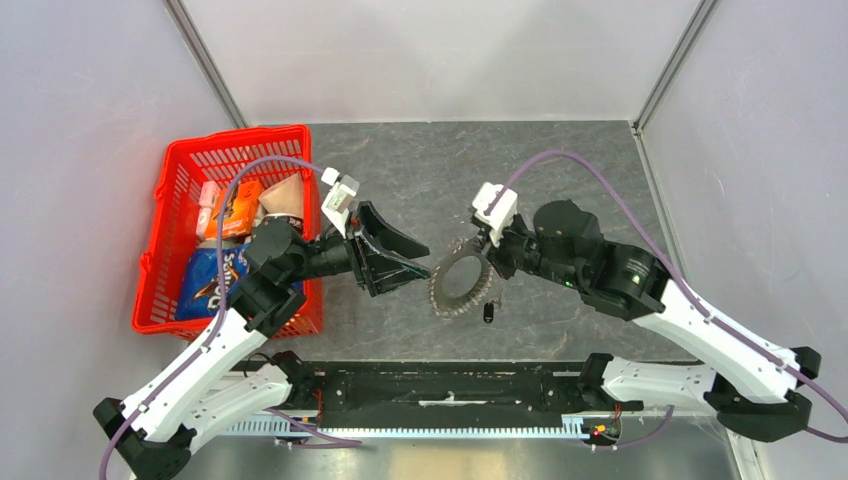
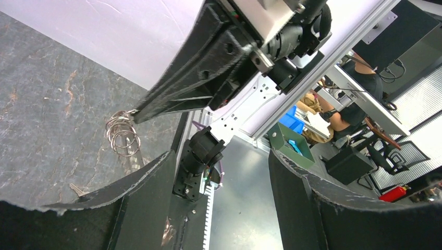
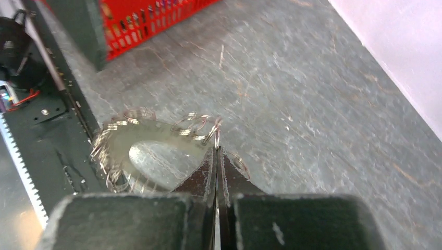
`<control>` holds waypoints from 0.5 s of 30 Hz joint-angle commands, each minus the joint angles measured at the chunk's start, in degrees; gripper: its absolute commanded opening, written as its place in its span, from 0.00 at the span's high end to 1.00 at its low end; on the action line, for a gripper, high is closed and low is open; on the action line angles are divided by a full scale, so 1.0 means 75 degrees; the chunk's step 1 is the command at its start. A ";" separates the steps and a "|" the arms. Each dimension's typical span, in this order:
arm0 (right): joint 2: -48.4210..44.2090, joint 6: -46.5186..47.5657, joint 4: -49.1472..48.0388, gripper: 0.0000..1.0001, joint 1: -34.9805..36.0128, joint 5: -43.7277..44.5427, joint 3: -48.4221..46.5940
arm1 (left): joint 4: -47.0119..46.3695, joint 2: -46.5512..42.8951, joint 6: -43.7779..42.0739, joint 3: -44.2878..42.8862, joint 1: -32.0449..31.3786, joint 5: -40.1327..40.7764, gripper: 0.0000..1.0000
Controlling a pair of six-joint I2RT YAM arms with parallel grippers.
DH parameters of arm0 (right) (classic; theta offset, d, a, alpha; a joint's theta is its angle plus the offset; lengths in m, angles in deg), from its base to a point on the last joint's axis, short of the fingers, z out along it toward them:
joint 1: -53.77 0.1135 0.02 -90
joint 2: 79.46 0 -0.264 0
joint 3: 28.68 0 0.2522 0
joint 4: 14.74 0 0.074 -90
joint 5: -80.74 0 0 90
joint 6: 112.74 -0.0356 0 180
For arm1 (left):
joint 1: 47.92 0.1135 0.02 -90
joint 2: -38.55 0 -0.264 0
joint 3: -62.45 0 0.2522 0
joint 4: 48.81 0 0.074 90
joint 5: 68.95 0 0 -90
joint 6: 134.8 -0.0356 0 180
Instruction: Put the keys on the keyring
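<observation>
My right fingers (image 3: 211, 167) are pressed together on the rim of the keyring (image 1: 458, 285), holding it tilted over the bench (image 1: 560, 160). The keyring is a pale hoop with many small silvery wire loops fanned around it like gear teeth. The key (image 1: 487, 313), a tiny black oblong, sits just beside the hoop's lower right edge. I cannot tell whether it hangs or lies flat. My left fingers (image 1: 395, 235) are spread wide with nothing between them, pointing at the keyring from near the red basket (image 1: 160, 260).
</observation>
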 commanded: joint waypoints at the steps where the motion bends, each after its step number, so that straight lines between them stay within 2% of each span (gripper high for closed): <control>1: 0.0807 -0.0247 0.0684 1.00 -0.0018 -0.0899 -0.0897 | -0.0009 -0.0099 -0.0089 0.0007 0.0017 -0.0097 0.28; 2: 0.0917 -0.0381 0.0717 1.00 0.0017 -0.1260 -0.0901 | 0.0048 -0.0126 -0.0134 0.0010 0.0019 -0.0072 0.28; 3: 0.0951 -0.0406 0.0726 1.00 0.0025 -0.0109 -0.0835 | 0.0170 -0.0154 -0.0221 -0.0001 0.0019 -0.0020 0.28; 4: 0.0962 -0.0494 0.0461 1.00 -0.0003 0.1686 -0.0683 | 0.0235 -0.0175 -0.0261 -0.0007 0.0020 0.0018 0.28; 5: 0.1034 -0.0571 0.0276 1.00 -0.0091 0.2941 -0.0577 | 0.0225 -0.0193 -0.0279 0.0022 0.0020 0.0039 0.28; 6: 0.1155 -0.0718 0.0407 1.00 -0.0218 0.2226 -0.0777 | 0.0161 -0.0211 -0.0252 0.0067 0.0020 0.0065 0.28; 7: 0.1260 -0.0855 0.0407 1.00 -0.0222 0.0557 -0.0899 | 0.0109 -0.0203 -0.0218 0.0088 0.0020 0.0077 0.28; 8: 0.1387 -0.0937 0.0473 1.00 -0.0183 -0.0550 -0.1049 | 0.0111 -0.0173 -0.0232 0.0090 0.0014 0.0061 0.28; 9: 0.1563 -0.0920 0.0765 1.00 -0.0144 -0.0207 -0.1237 | 0.0141 -0.0132 -0.0234 0.0058 0.0020 0.0046 0.28; 10: 0.1654 -0.0880 0.1061 1.00 -0.0148 0.1193 -0.1316 | 0.0212 -0.0126 -0.0234 0.0023 0.0017 0.0027 0.28; 11: 0.1642 -0.0802 0.1120 1.00 -0.0189 0.1895 -0.1270 | 0.0218 -0.0142 -0.0229 0.0021 0.0020 -0.0040 0.28; 12: 0.1549 -0.0746 0.1187 1.00 -0.0234 0.1119 -0.1293 | 0.0218 -0.0186 -0.0250 0.0057 0.0020 -0.0051 0.28; 13: 0.1434 -0.0759 0.1126 1.00 -0.0233 -0.0143 -0.1290 | 0.0249 -0.0246 -0.0299 0.0087 0.0020 -0.0021 0.28; 14: 0.1323 -0.0905 0.0982 1.00 -0.0202 -0.0586 -0.1231 | 0.0342 -0.0291 -0.0397 0.0101 0.0014 0.0043 0.28; 15: 0.1265 -0.0967 0.0928 1.00 -0.0187 0.0195 -0.1147 | 0.0419 -0.0319 -0.0463 0.0091 0.0020 0.0135 0.28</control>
